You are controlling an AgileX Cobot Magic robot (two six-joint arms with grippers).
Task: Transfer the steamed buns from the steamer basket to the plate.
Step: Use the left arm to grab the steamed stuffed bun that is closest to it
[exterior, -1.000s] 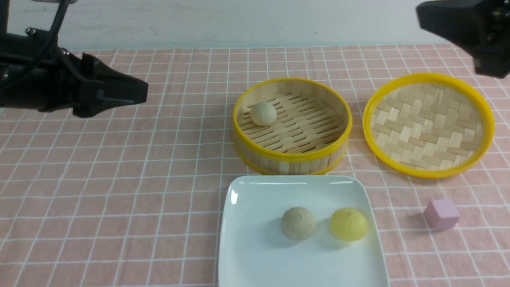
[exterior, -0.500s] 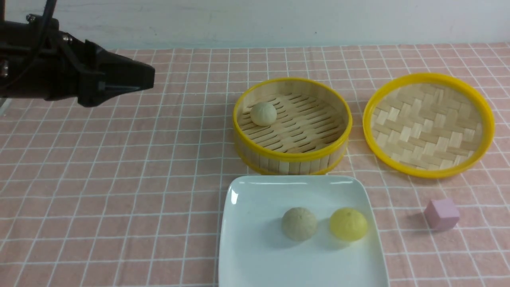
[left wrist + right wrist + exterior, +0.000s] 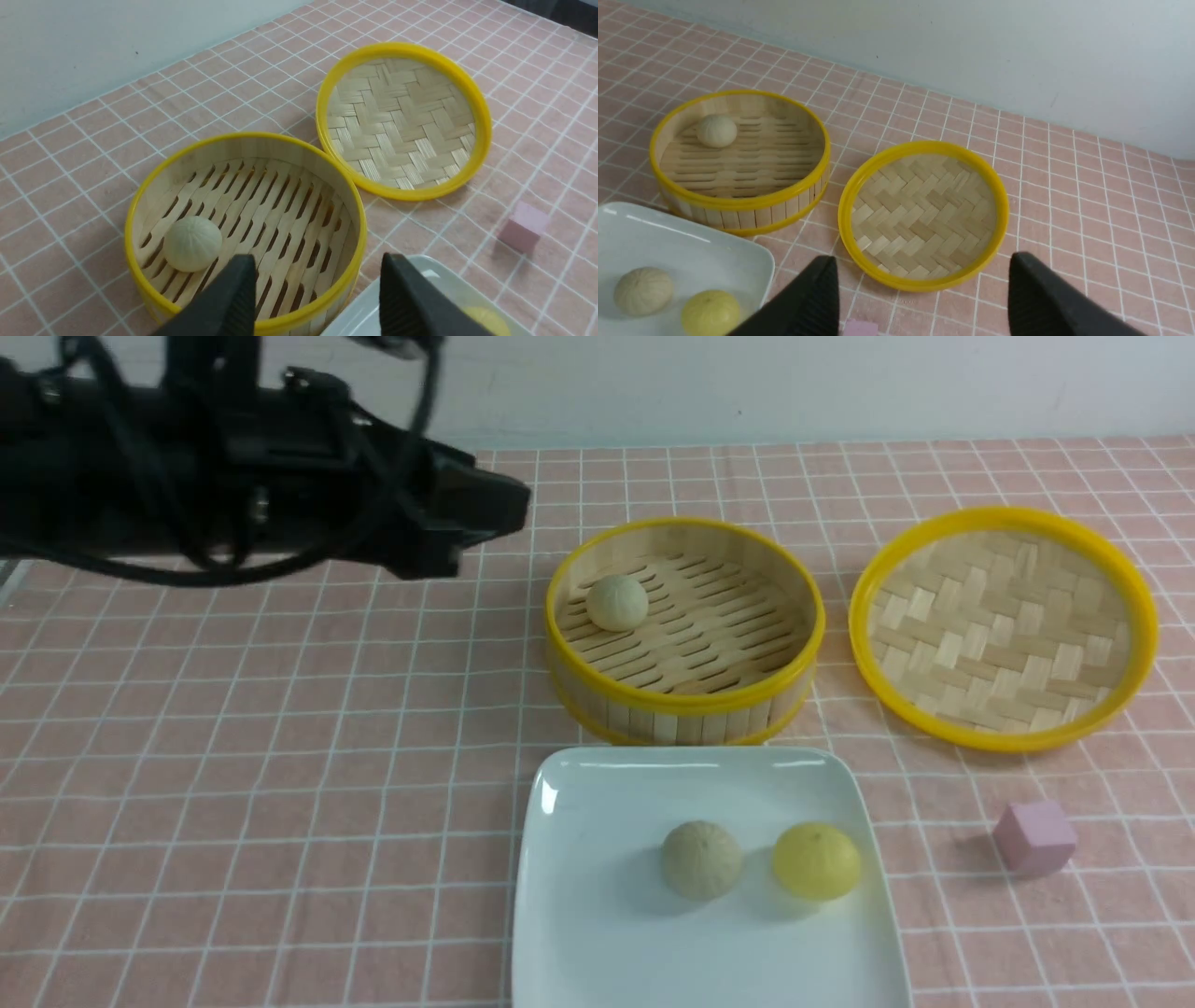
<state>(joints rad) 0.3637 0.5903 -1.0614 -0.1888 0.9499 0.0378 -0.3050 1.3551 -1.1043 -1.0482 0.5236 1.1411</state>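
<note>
A pink cloth (image 3: 280,756) ruled in white squares covers the table and runs back to a plain pale wall (image 3: 747,383).

On it stands the steamer basket (image 3: 686,705), upright, with one pale bun (image 3: 617,603) on its slatted floor near the far left wall. Just in front of the basket lies the white plate (image 3: 597,915), which carries a beige-grey bun (image 3: 702,860) and a yellow bun (image 3: 816,861) side by side, close but apart. To the right of the basket sits a shallow woven tray (image 3: 1004,742), and nearer the robot's side of that, a pink cube (image 3: 1034,837).

The front view shows the left gripper (image 3: 509,509) in the air, left of the basket and above the cloth — whether its jaws are apart cannot be told from that angle. The left wrist view settles it: the left gripper (image 3: 318,256) has its fingers spread with nothing between them, over the basket's near rim. It catches only a corner of the plate.

The right gripper (image 3: 922,257) shows only in its own wrist view — fingers wide apart and empty, above the cloth on the near side of the tray, with both plated buns in sight.
</note>
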